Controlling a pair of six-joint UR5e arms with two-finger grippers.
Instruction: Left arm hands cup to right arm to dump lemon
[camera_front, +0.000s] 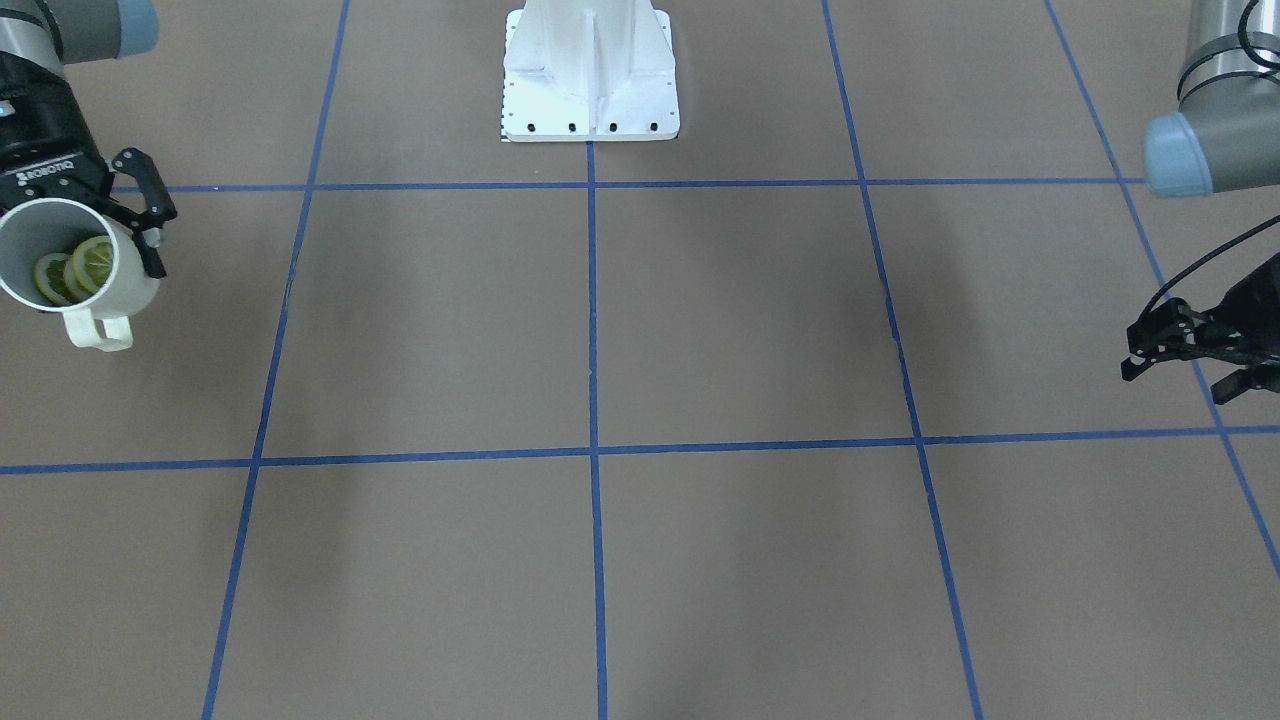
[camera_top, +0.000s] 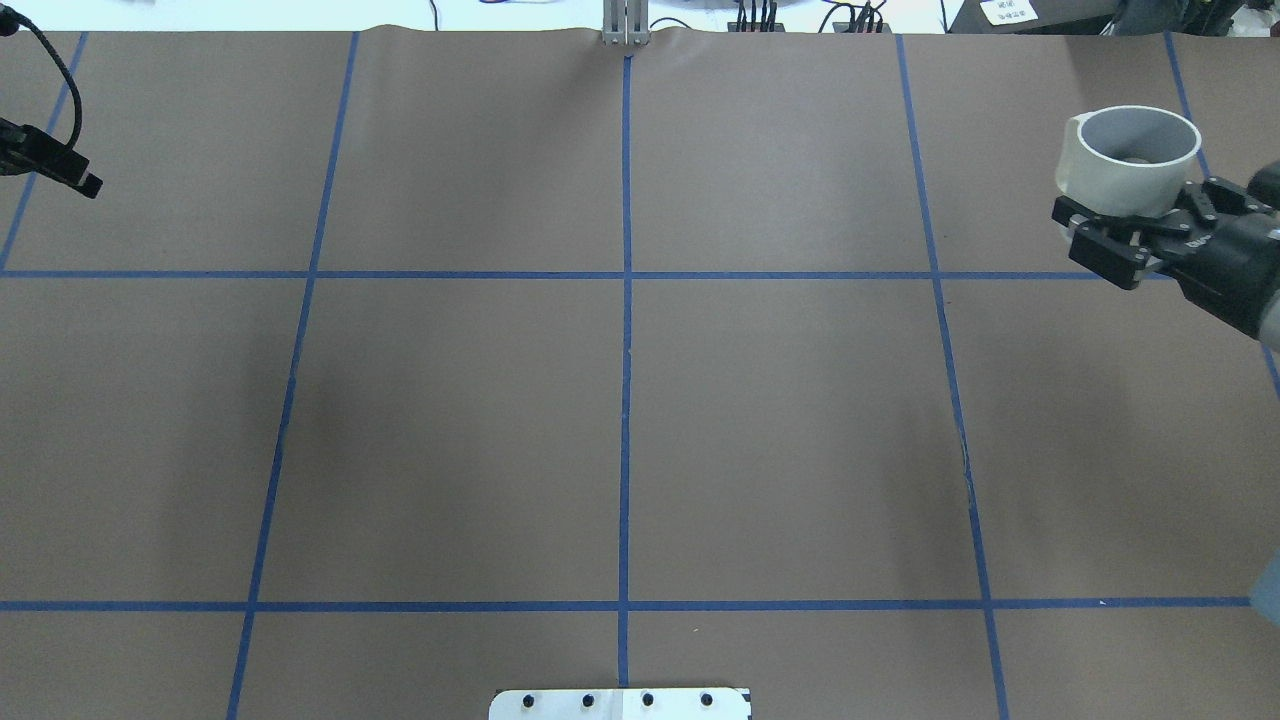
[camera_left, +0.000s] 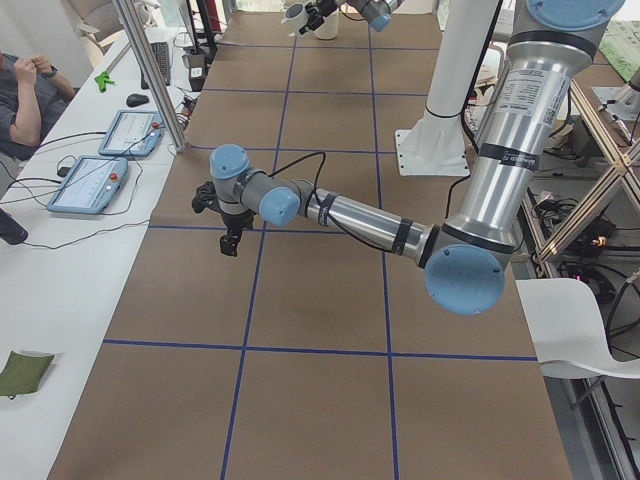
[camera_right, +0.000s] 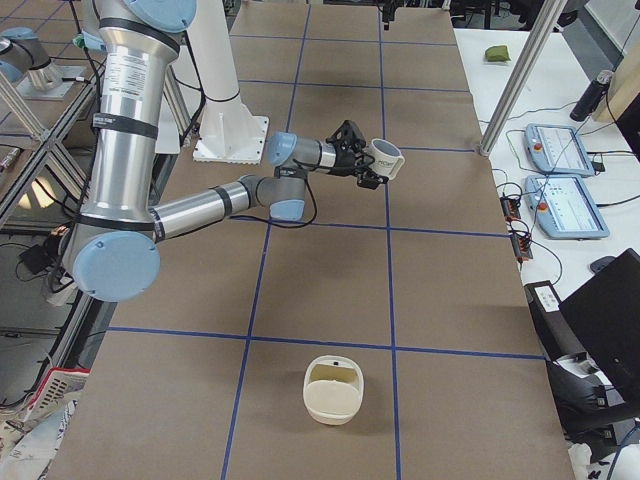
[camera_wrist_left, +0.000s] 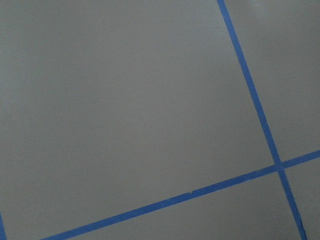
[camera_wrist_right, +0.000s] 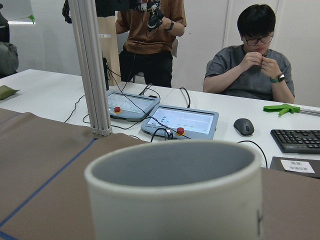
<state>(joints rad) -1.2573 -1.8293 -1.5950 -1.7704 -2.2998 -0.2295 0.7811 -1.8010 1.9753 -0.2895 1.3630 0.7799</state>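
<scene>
The cup (camera_wrist_right: 175, 200) is cut off by the wrist view's lower edge.

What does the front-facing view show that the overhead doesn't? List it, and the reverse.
Front-facing only: lemon slices inside the cup, and the left gripper's open jaws. Overhead only: the table reaching its far edge, with cables beyond; the cup's inside looks grey, lemon unclear. Both: the right gripper shut on the cup, and the blue tape lines.
</scene>
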